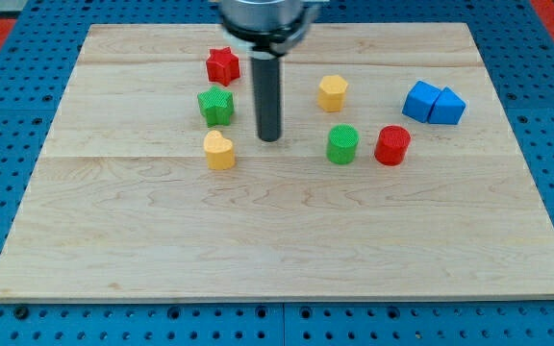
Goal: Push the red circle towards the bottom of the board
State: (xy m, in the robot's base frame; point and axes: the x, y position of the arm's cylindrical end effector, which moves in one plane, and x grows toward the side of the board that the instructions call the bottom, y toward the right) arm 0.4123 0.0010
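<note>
The red circle (391, 145) sits right of the table's (287, 250) middle, just right of the green cylinder (342, 144), with the two blue blocks (434, 104) farther right and beyond it. My tip (270, 137) rests well to its left, at nearly the same depth, between the yellow heart (219, 150) and the green cylinder. To drive the circle toward the near edge, I judge the tip must first get round to its far side. There are no jaws here, only a rod.
</note>
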